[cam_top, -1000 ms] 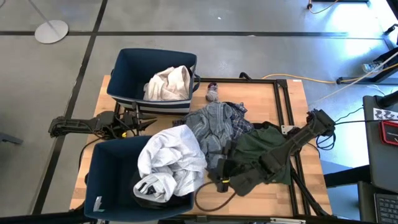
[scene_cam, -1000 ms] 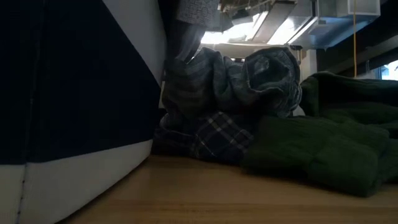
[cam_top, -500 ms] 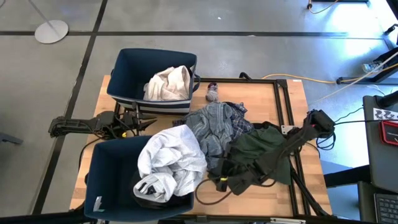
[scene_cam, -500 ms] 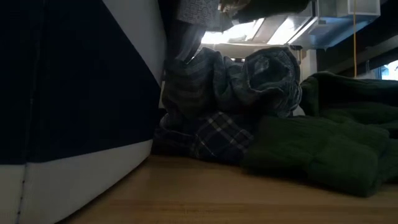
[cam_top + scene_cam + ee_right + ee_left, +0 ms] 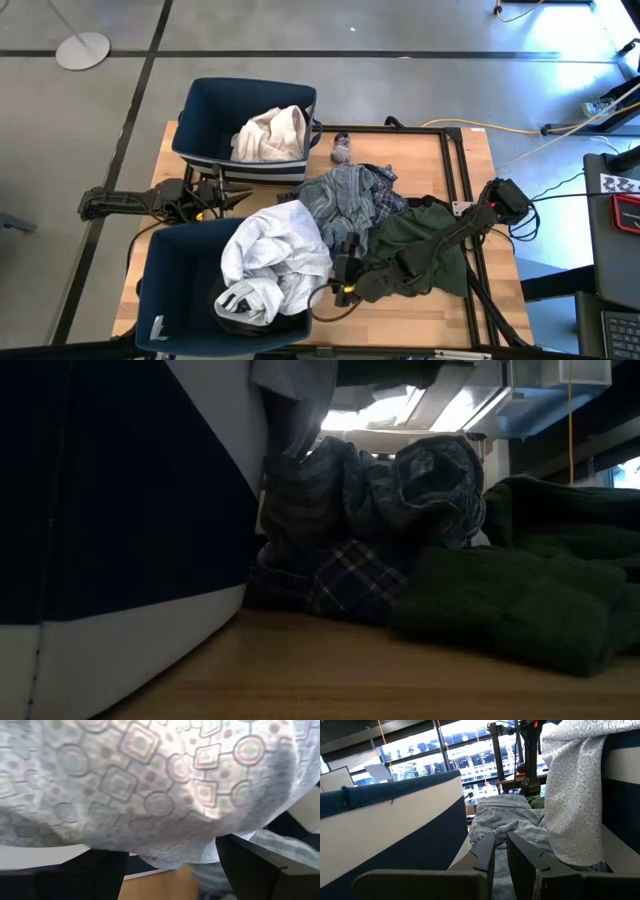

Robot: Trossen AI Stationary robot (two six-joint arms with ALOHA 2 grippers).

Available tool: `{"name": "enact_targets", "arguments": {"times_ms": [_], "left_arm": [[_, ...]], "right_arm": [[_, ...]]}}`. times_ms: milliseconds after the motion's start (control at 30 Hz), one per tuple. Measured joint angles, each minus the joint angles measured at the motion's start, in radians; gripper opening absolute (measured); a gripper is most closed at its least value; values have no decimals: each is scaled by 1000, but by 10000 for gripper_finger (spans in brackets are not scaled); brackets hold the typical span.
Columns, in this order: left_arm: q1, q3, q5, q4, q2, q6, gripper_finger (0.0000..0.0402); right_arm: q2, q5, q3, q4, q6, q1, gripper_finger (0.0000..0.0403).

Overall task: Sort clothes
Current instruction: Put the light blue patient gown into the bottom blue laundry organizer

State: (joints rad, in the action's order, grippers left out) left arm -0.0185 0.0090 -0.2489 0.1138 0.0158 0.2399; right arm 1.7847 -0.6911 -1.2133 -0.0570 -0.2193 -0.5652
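A white patterned garment (image 5: 275, 258) hangs over the right rim of the near navy bin (image 5: 170, 285); something dark (image 5: 262, 322) lies under it in the bin. My right gripper (image 5: 338, 283) is open at this garment's hanging edge, which fills the right wrist view (image 5: 150, 785). A grey-blue striped garment (image 5: 345, 198), a blue plaid one (image 5: 388, 205) and a dark green one (image 5: 420, 240) lie heaped on the table. A cream garment (image 5: 270, 133) lies in the far bin (image 5: 205, 120). A small sock (image 5: 342, 148) lies beside that bin. My left gripper (image 5: 236, 199) is shut between the bins. My right gripper stands level, reaching from the table's right, with its fingers (image 5: 85, 872) wide apart under the white patterned garment's hanging fold (image 5: 165, 840). I cannot tell whether they touch the cloth.
The right arm (image 5: 450, 232) lies across the dark green garment. A black cable (image 5: 335, 315) loops on the wood near the front edge. Bare wood shows at the front right (image 5: 420, 320) and along the far edge (image 5: 420, 150).
My right gripper has moved toward the table's left, over the dark green garment and up to the white patterned garment at the near bin's right rim. In the low view its dark body has come in at the top, by the hanging cloth.
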Motion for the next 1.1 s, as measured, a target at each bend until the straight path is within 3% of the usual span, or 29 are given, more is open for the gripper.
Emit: {"name": "enact_targets", "arguments": {"times_ms": [200, 433, 600, 733, 900, 1100], "left_arm": [[0, 0, 0, -1, 0, 3, 40], [0, 0, 0, -1, 0, 3, 40], [0, 0, 0, -1, 0, 1, 40], [0, 0, 0, -1, 0, 2, 40], [0, 0, 0, 0, 0, 2, 40], [0, 0, 0, 1, 0, -1, 40]], "right_arm": [[-12, -28, -16, -80, 120, -21, 291], [-22, -147, -95, -65, 259, -38, 291], [-22, -146, -151, -69, 342, -23, 291], [-22, -57, -185, -74, 388, 7, 291], [-18, 136, -228, -83, 411, 71, 291], [17, 307, -234, -186, 411, 144, 291]]}}
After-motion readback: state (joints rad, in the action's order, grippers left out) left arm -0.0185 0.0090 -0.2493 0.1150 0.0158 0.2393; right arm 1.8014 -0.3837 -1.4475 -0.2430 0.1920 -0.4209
